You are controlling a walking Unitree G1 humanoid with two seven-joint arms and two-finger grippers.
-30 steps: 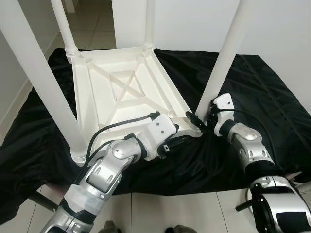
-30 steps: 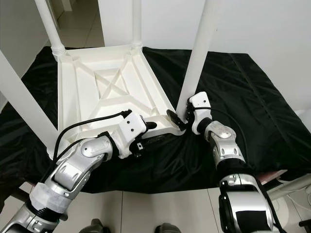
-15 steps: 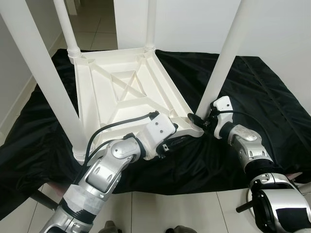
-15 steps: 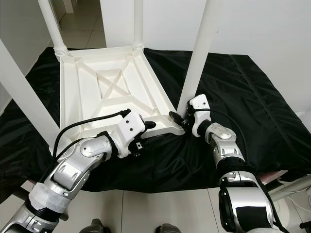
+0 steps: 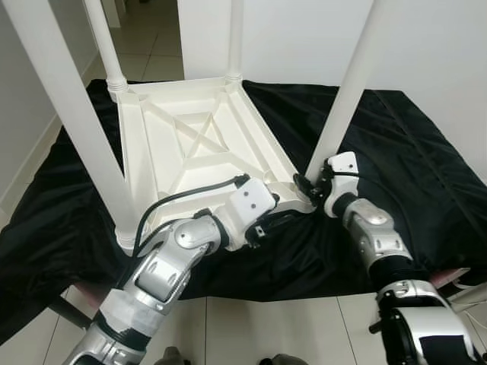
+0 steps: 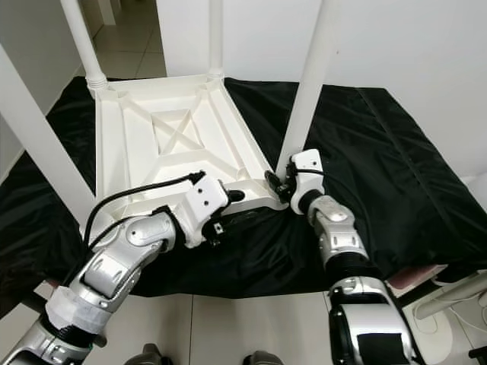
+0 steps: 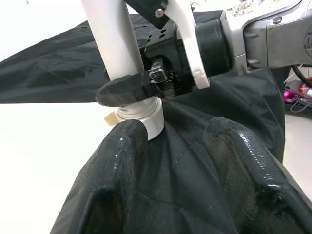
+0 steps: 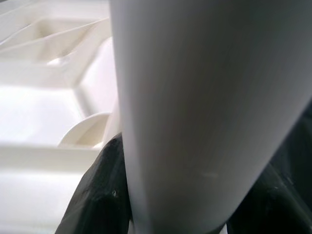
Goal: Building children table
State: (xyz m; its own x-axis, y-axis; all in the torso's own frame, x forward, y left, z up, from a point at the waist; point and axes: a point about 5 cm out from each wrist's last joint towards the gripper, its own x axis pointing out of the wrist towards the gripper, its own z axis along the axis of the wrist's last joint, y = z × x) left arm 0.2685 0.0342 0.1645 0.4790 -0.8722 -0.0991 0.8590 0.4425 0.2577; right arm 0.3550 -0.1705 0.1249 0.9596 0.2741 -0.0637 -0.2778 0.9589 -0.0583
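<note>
- Right gripper [image 5: 310, 185] clamped around the base of the near right table leg [image 5: 346, 99], fingers [image 8: 100, 195] pressed on either side of it.
- Left gripper [image 6: 232, 209] spread wide, low at the near edge of the upturned white table top [image 5: 199, 144], just beside that leg's socket, holding nothing.
- Table top lying underside up on a black cloth [image 5: 411, 160], other legs standing.

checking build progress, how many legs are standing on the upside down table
4: near left leg, far left leg, far right leg, and near right leg, gripped at its base by the right tool.
</note>
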